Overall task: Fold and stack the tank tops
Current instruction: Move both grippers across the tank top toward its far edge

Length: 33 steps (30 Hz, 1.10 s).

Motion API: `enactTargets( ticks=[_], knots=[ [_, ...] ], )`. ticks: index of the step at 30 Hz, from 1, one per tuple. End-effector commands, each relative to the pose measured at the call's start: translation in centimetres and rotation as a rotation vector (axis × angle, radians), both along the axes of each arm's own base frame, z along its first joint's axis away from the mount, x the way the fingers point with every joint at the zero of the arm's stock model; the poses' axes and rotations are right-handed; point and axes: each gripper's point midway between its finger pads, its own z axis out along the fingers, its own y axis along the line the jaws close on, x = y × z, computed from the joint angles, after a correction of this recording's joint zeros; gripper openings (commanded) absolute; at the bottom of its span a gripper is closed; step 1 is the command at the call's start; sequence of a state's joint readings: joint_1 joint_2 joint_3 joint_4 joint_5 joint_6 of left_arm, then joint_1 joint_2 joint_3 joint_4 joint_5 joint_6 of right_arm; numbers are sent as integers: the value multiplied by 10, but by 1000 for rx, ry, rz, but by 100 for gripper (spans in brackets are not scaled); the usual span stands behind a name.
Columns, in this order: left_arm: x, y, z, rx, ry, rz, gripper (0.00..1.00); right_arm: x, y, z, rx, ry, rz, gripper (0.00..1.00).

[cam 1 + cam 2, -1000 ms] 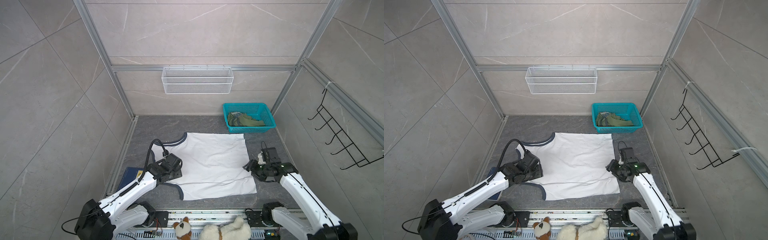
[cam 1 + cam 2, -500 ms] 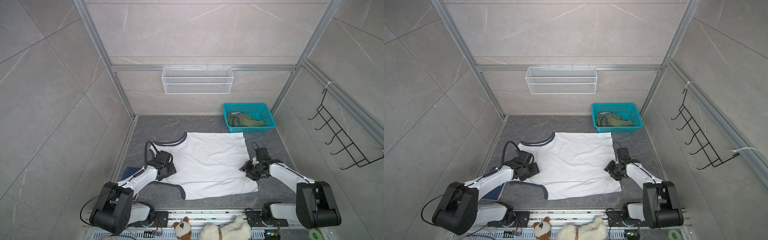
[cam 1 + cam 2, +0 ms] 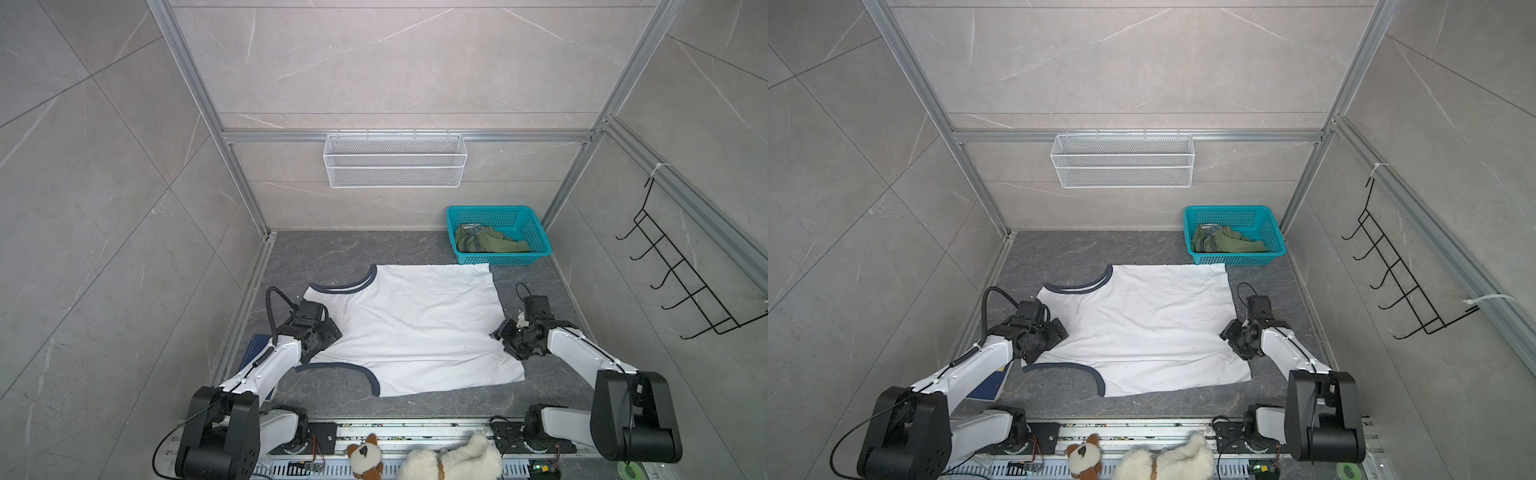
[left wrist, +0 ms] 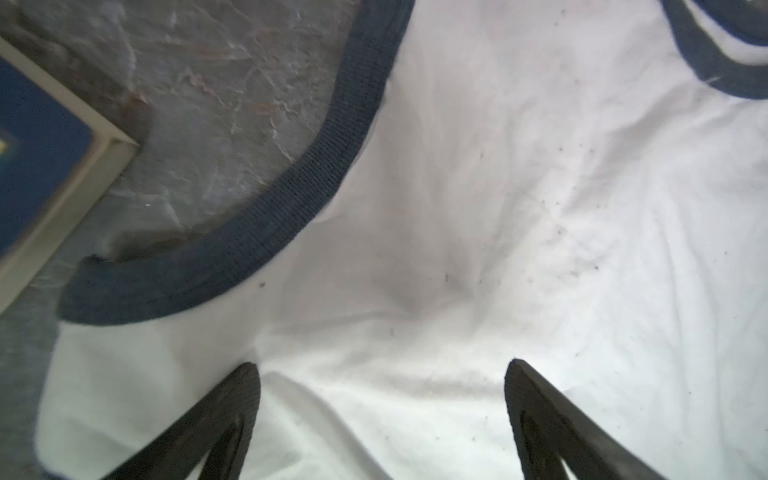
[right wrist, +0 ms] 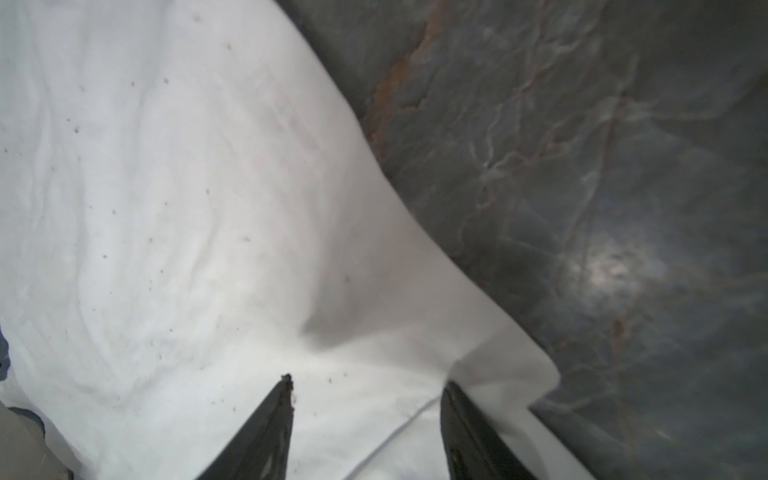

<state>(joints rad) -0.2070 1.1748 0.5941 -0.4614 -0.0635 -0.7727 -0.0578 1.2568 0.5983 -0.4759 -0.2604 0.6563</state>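
Note:
The white tank top [image 3: 415, 328] [image 3: 1142, 328] with navy trim lies spread flat on the dark floor in both top views. My left gripper [image 3: 329, 332] [image 3: 1059, 330] [image 4: 381, 365] is low over its shoulder end, by the navy armhole trim [image 4: 332, 149]. Its jaws are wide open with only flat cloth between them. My right gripper [image 3: 503, 343] [image 3: 1230, 338] [image 5: 368, 380] sits at the hem edge, open. Cloth lies between its fingers and curls up against one finger. The olive green tank top [image 3: 486, 243] [image 3: 1225, 243] lies crumpled in the teal basket [image 3: 490, 210] [image 3: 1225, 209].
A blue book [image 3: 259, 353] [image 4: 33, 166] lies under my left arm. White plush toys [image 3: 453, 461] lie along the front rail. A wire shelf [image 3: 395, 162] hangs on the back wall, a black hook rack [image 3: 685, 291] on the right wall.
Both arms have come down low over the shirt's two ends. My left gripper's jaws have spread wider, and the cloth under it lies flatter.

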Motion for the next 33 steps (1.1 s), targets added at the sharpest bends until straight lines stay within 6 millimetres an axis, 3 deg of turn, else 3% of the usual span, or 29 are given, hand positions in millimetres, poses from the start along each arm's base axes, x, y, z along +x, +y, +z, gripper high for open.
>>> enactTargets(
  ticks=[1,4,8,11,14,22,29,30,33],
  knots=[
    [18,-20,48,47,-83,-126,94,6,6,37,-8,-90,91,61],
    [25,-71,67,45,-120,-256,94,2,15,48,28,-105,118,61],
    [17,-144,58,-42,-113,-392,93,-17,23,41,21,-49,126,61],
    [6,-175,39,-51,-72,-457,92,-30,33,30,-8,-12,160,61],
    [0,-189,19,-85,-37,-472,92,-38,40,16,-30,40,183,61],
    [-18,-177,-25,-44,62,-458,93,-55,34,-19,-99,148,161,61],
    [-58,-140,-46,23,146,-410,93,-86,29,-26,-125,200,118,62],
    [-66,-134,-48,35,157,-404,93,-87,31,-22,-117,180,120,99],
    [-87,-122,-50,59,177,-398,93,-91,24,-5,-145,162,75,99]
  ],
)
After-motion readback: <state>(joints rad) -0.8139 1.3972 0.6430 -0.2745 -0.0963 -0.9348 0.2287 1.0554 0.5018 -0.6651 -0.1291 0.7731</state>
